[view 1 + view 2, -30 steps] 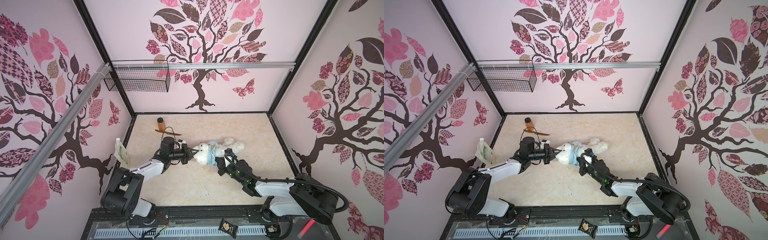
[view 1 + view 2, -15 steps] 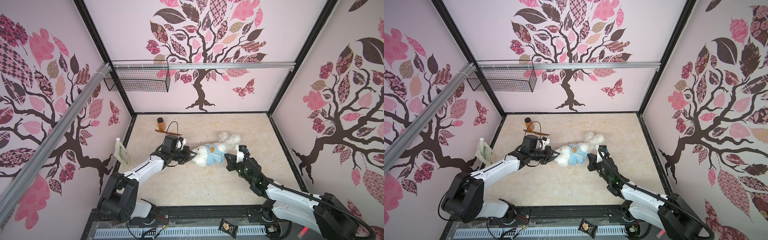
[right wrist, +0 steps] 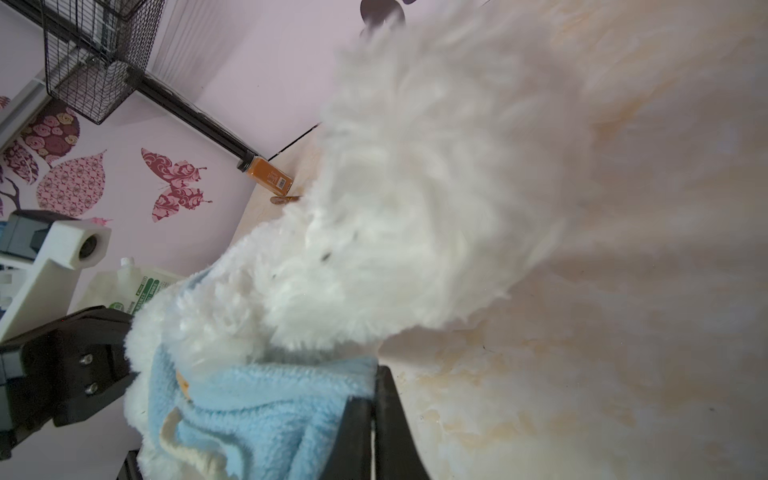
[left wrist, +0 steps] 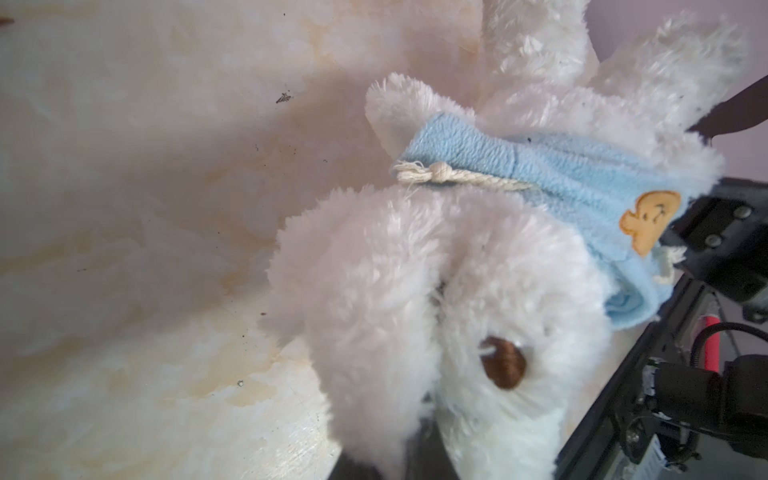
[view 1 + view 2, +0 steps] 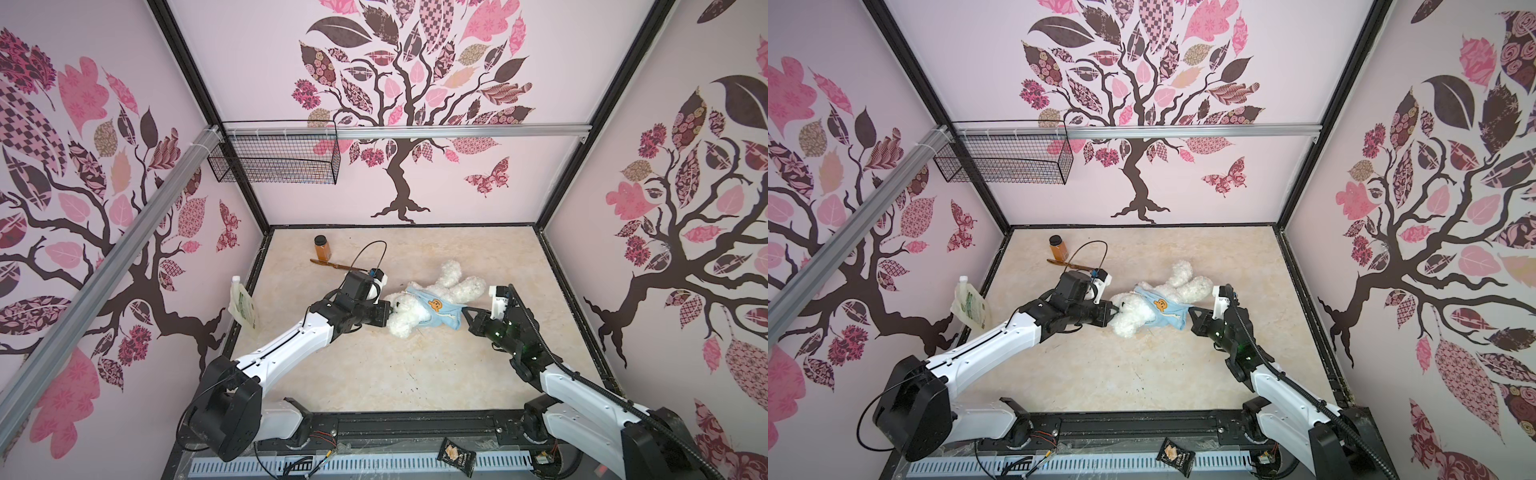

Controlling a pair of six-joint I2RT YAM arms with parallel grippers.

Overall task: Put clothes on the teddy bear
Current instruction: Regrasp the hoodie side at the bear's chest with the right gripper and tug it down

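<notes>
Teddy bear (image 5: 409,322): head clamped in left gripper (image 5: 388,314), held as anchor.
Blue shirt (image 5: 441,314): hem pinched tight by right gripper (image 5: 466,312), stretching it down the torso.

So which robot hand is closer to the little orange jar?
Left. The left gripper, shut on the teddy bear, sits in front of the orange jar; the right gripper, shut on the blue shirt, is beyond the bear, farther off.
</notes>
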